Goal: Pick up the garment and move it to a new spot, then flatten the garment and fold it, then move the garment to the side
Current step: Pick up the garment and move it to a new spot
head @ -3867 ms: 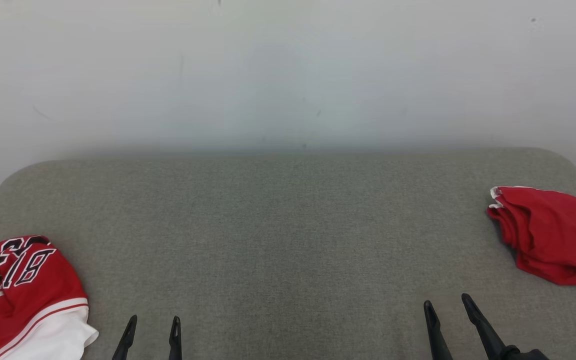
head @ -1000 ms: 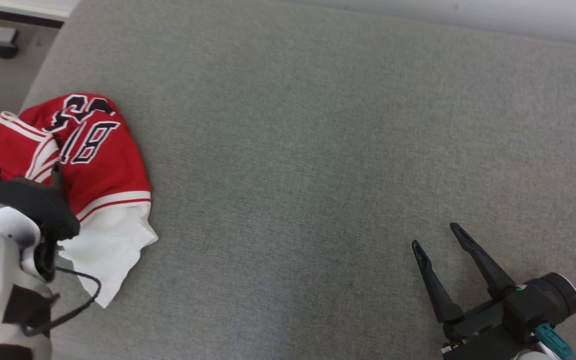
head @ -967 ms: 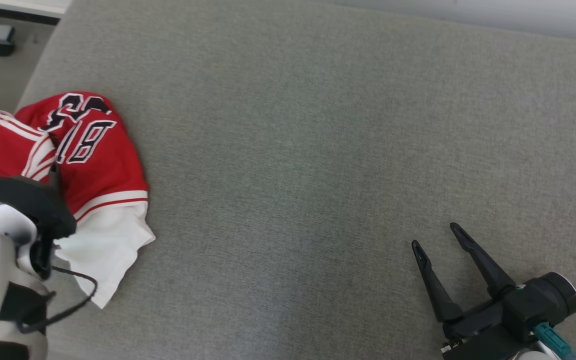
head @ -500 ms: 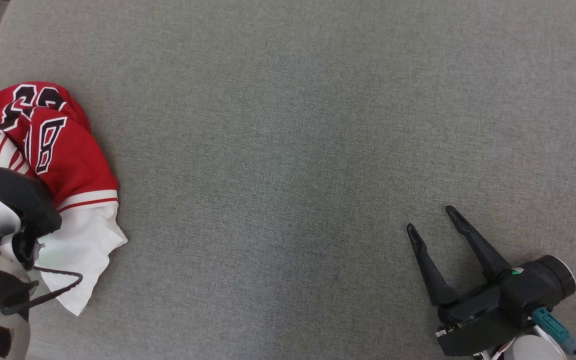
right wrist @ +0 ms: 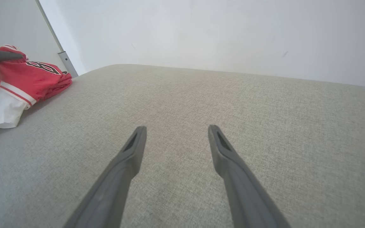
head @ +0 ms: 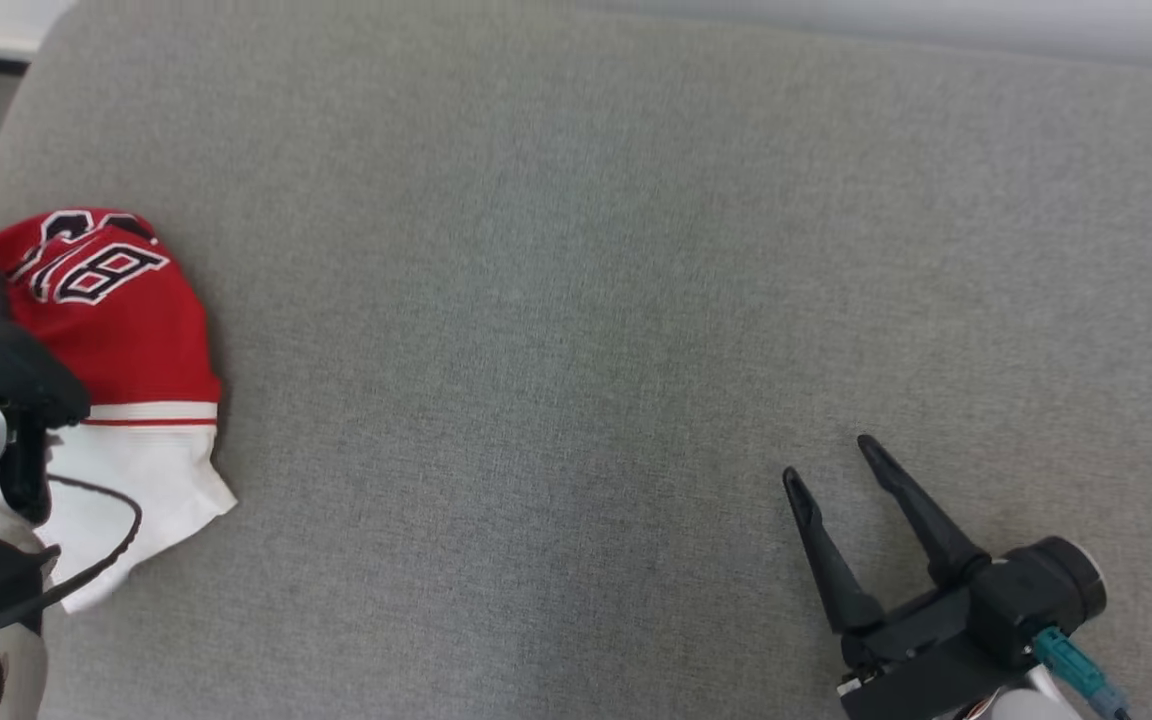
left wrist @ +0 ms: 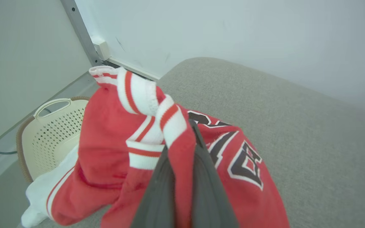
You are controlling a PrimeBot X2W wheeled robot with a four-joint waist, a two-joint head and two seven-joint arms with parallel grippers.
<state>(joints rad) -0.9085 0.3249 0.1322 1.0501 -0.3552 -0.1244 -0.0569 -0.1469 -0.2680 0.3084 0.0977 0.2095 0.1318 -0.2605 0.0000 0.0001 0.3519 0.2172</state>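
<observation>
The left end effector (left wrist: 182, 142) is pinched shut on a fold of the red jersey (left wrist: 106, 142), which lies bunched at the left edge of the grey padded surface (head: 576, 300). I'd lift high enough for the white hem to clear, then carry it toward the middle. The right end effector (head: 829, 462) hangs open and empty.

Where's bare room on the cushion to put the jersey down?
Free: the whole middle of the grey cushion, between the jersey at its left edge and the open right gripper, back to the wall. Crowded: the left edge, where the left gripper is shut on the jersey.
</observation>
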